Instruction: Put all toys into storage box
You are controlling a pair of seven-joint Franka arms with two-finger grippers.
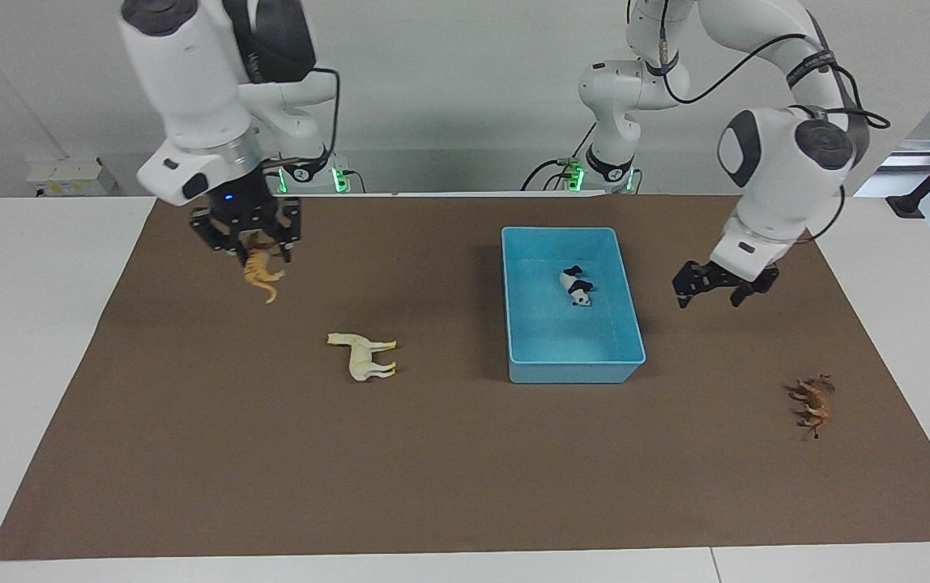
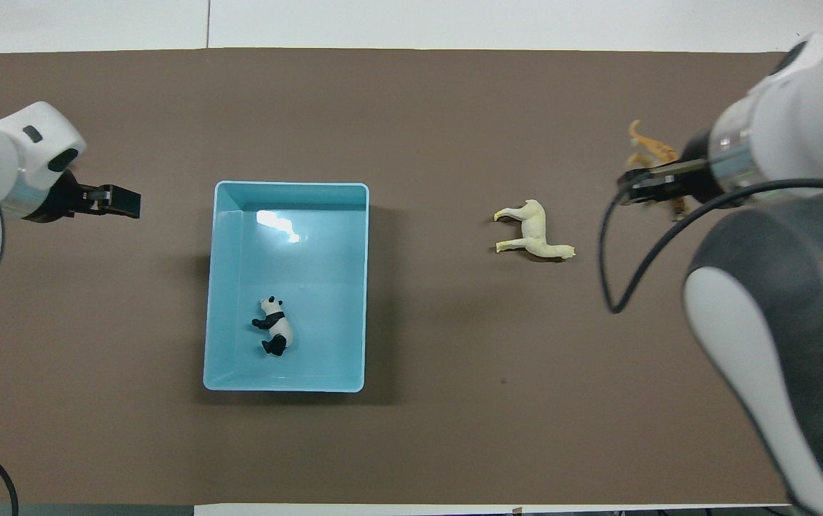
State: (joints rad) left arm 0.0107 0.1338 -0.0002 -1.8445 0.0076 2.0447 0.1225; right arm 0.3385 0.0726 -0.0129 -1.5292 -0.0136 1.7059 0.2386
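Note:
My right gripper hangs high over the mat toward the right arm's end of the table, shut on the orange striped tiger, which dangles below it. In the overhead view the tiger pokes out past the right gripper. The panda lies on its side in the light-blue storage box. My left gripper is open and empty over the mat beside the box, toward the left arm's end. The cream horse lies on the mat. The brown maned animal is farthest from the robots.
A brown mat covers the table, with white tabletop around it. In the overhead view the panda lies in the half of the box nearer the robots, the horse beside the box, and the left gripper at the box's other flank.

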